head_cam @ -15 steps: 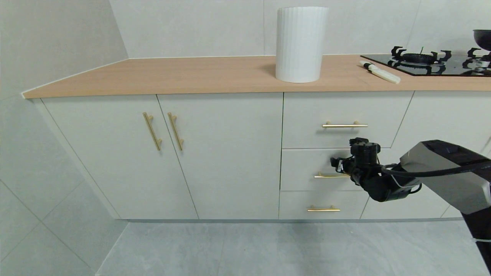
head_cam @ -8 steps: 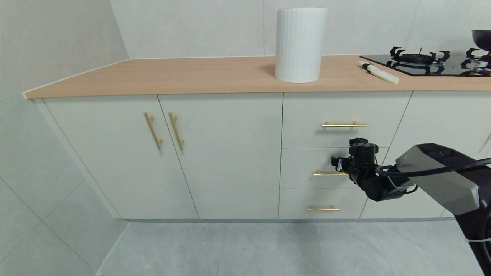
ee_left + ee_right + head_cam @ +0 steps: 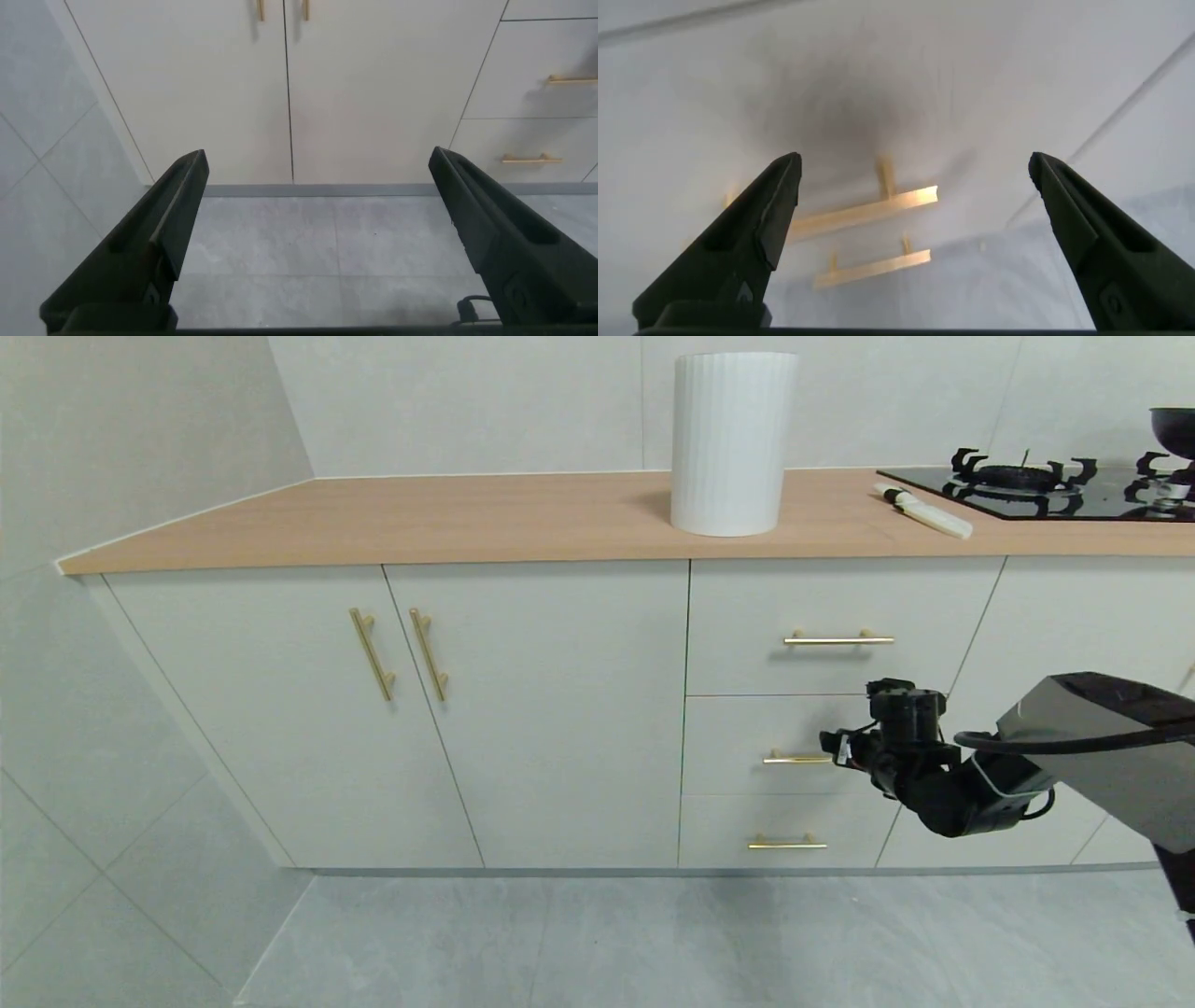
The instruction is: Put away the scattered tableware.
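The right gripper (image 3: 834, 747), wide open and empty, sits just by the right end of the middle drawer's handle (image 3: 794, 760). The left gripper (image 3: 318, 177), open too, hangs above the floor (image 3: 308, 257). The knife (image 3: 922, 511) lies toward the desk's (image 3: 448, 518) right end, between the white canister (image 3: 730, 443) and the stove (image 3: 1036, 487).

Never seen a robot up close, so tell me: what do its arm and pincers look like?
The right arm has a boxy silver-grey shell with a black top, narrowing to a rounded black wrist looped by a black cable. The right gripper and left gripper are matte black, each with two long flat fingers tapering to blunt tips.
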`<state>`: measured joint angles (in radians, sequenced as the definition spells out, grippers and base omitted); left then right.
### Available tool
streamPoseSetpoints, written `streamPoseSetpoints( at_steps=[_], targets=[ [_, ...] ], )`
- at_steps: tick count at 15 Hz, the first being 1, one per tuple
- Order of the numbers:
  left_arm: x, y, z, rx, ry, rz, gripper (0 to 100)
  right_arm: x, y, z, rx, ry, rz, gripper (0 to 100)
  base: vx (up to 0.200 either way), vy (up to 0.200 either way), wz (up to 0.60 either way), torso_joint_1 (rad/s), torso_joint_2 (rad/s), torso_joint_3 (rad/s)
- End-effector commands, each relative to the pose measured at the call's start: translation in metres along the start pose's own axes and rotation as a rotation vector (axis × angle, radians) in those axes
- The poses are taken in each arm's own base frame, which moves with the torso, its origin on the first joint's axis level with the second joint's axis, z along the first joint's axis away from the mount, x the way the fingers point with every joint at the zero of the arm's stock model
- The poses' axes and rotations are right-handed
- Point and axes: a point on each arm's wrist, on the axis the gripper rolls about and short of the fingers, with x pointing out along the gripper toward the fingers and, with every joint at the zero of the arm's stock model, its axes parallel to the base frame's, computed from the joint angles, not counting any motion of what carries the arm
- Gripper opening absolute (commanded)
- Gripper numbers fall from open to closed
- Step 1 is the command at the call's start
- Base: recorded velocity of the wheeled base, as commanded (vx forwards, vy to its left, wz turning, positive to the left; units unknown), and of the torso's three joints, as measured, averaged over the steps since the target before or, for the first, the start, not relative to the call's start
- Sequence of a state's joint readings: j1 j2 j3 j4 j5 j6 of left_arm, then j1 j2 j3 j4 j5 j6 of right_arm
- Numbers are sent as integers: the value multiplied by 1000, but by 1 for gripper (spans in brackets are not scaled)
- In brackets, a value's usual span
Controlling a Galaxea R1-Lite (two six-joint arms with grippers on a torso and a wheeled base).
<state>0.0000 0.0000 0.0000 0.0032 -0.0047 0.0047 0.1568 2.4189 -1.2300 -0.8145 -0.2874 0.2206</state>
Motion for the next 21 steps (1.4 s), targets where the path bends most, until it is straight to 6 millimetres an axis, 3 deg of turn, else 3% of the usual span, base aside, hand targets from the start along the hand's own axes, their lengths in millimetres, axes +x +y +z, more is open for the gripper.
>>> streamPoseSetpoints(
  at_steps=[1,5,7,11,13,14,17,21],
  targets=[
    [0,0,0,0,1,0,100,-65,-3,34,-1,-16,59,100,0,0,0,0,0,0],
    [0,0,0,0,1,0,100,-157,-14,74,19,-116,96,100,0,0,0,0,0,0],
    [0,0,0,0,1,0,100,-217,-26,93,38,-209,111,100,0,0,0,0,0,0],
    [0,0,0,0,1,0,100,-313,-63,94,-46,-380,51,100,0,0,0,0,0,0],
    [0,0,0,0,1,0,100,-346,-77,88,-70,-433,46,100,0,0,0,0,0,0],
    [0,0,0,0,1,0,100,-375,-91,76,-93,-458,38,100,0,0,0,0,0,0],
    [0,0,0,0,1,0,100,-432,-121,44,-141,-496,4,100,0,0,0,0,0,0],
    [0,0,0,0,1,0,100,-475,-144,1,-148,-494,-129,100,0,0,0,0,0,0]
  ],
)
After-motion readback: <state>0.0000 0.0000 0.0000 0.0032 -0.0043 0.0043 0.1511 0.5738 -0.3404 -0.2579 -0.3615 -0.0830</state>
